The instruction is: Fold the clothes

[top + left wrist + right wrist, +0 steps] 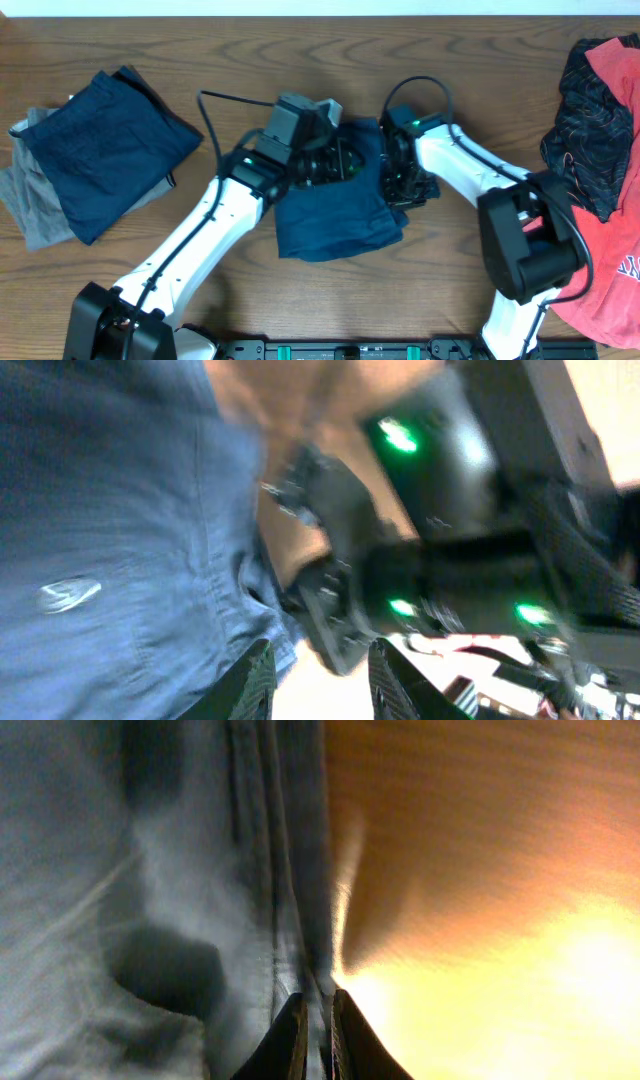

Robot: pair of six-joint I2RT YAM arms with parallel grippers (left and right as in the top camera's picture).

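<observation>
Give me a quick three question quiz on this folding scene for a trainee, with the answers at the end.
1. True or false: the folded navy piece at far left lies on a grey piece.
2. The right gripper is: A wide open; B closed on the edge of the middle navy garment; C holding red cloth.
3. Fill in: the coral-red piece lies on the robot's ____ side.
Key: 1 true; 2 B; 3 right.
</observation>
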